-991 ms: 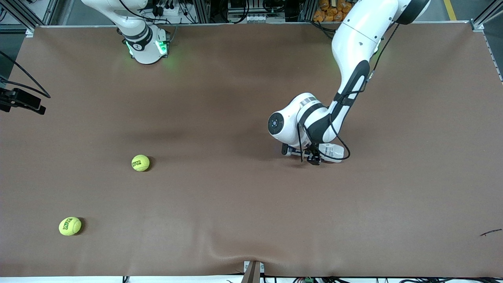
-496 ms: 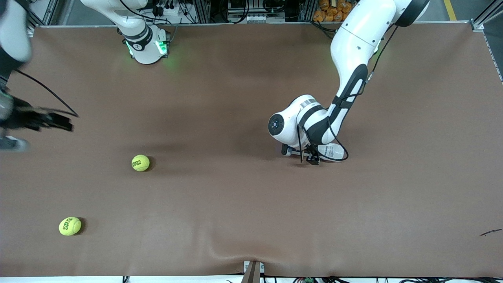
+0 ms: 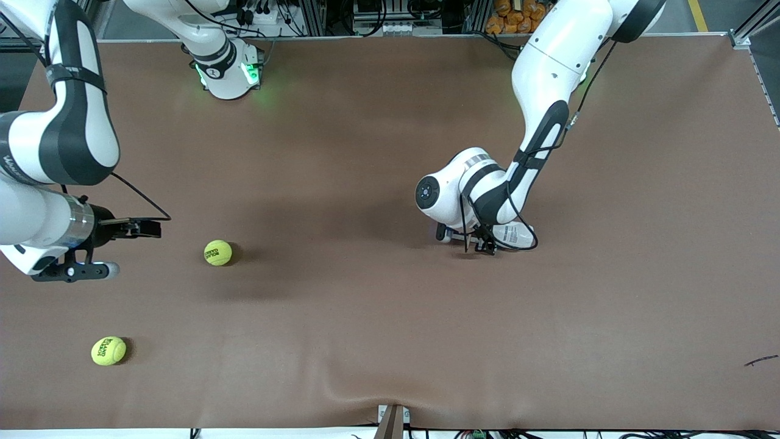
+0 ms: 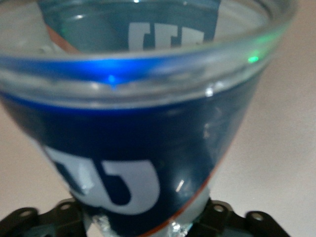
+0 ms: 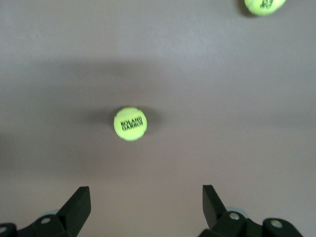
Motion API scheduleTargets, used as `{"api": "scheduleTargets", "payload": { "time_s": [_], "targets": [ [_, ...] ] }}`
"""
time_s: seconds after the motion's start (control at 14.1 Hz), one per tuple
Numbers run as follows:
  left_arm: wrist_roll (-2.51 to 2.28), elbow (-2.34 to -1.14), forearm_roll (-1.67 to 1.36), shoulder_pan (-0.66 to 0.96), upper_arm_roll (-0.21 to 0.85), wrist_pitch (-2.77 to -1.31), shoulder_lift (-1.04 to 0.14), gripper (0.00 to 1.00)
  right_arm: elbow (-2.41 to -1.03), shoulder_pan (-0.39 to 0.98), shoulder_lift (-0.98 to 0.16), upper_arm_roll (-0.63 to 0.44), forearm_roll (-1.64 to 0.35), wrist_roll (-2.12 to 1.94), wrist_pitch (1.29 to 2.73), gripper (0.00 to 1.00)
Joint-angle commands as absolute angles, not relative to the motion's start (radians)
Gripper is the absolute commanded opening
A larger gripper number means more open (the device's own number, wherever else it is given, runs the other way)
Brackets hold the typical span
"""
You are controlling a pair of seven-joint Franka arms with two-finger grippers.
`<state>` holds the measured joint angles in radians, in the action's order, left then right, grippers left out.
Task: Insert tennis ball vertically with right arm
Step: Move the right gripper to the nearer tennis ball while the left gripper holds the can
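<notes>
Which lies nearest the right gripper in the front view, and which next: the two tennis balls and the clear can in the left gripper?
From the right gripper:
1. Tennis ball nearer the camera, by a small margin.
2. Tennis ball farther from the camera, toward mid-table.
3. Clear can, at the left gripper, toward the left arm's end.

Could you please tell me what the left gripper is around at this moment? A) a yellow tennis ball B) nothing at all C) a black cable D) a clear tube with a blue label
D: the left wrist view shows the clear tube with a blue label filling the space between the left gripper's fingers, while both tennis balls lie untouched on the table.
</notes>
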<state>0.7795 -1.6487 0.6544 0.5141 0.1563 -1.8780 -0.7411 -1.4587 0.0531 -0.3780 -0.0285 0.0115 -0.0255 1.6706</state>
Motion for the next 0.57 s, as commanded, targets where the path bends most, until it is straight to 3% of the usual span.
{"api": "scheduleTargets", "payload": {
  "time_s": [0.0, 0.21, 0.5],
  "targets": [
    [0.736, -1.638, 0.675, 0.515, 0.161, -1.888, -0.742, 0.71, -1.443, 0.104, -0.438, -0.032, 0.014, -0.020, 1.735, 1.00],
    [0.623, -1.617, 0.664, 0.523, 0.182, -1.888, -0.741, 0.71, -1.471, 0.104, -0.486, -0.032, 0.014, -0.020, 1.775, 1.00],
    [0.592, -1.521, 0.588, 0.535, 0.219, -1.888, -0.738, 0.71, -1.658, 0.107, -0.472, -0.032, 0.029, -0.037, 1.978, 1.00]
  ]
}}
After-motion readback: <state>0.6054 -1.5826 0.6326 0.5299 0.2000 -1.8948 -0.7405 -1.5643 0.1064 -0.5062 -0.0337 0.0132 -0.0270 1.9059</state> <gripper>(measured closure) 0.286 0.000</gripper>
